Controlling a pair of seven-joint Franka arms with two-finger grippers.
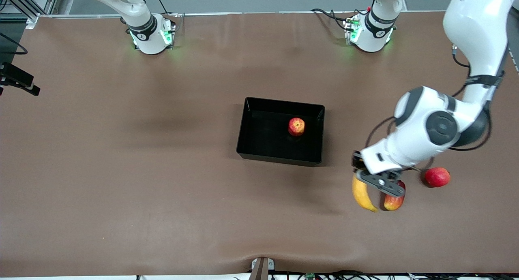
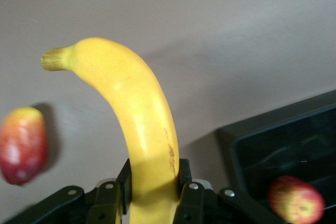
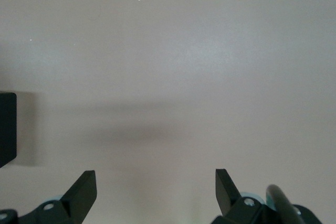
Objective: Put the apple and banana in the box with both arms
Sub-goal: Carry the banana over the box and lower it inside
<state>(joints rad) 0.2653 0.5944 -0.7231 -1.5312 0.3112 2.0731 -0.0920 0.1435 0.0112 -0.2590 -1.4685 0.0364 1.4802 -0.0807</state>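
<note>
Even, soft overhead light fills the front view; the table [image 1: 121, 170] shows only faint, diffuse shadows. The box [image 1: 279, 154] walls glint with glossy reflections. In the left wrist view the banana [image 2: 139, 124] is sharp, while the fruits around it are blurred.

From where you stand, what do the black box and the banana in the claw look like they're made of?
The box looks like hard plastic with a glossy finish: its black walls and floor mirror the apple lying inside. The banana, gripped by the left gripper, has smooth yellow skin with a slight sheen, a small brown scuff and a greenish-brown stem; whether it is real fruit or a plastic replica cannot be told.
</note>
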